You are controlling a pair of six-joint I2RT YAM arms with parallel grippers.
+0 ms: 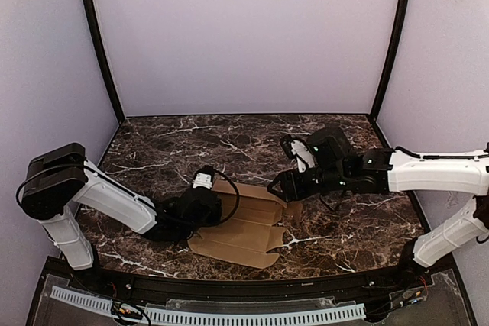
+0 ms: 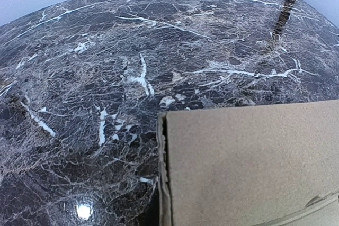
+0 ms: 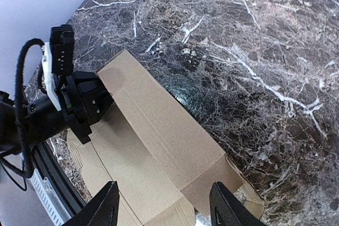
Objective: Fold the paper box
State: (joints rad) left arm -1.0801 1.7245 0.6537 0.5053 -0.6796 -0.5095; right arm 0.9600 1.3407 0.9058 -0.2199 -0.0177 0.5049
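The paper box (image 1: 248,236) is a flat brown die-cut cardboard sheet lying on the marble table near the front. Its far panel (image 3: 159,125) is folded up along a crease. My left gripper (image 1: 205,208) sits at the sheet's left end and seems shut on the edge of that raised panel. It shows as a black block in the right wrist view (image 3: 85,107). In the left wrist view the cardboard (image 2: 249,162) fills the lower right and my own fingers are hidden. My right gripper (image 1: 281,187) hovers open over the sheet's right end, its fingertips (image 3: 108,205) apart and empty.
The dark marble table (image 1: 229,139) extends behind and to both sides of the sheet. Lilac walls with black corner posts (image 1: 99,43) close off the back and sides. A black rail (image 1: 229,289) runs along the near edge.
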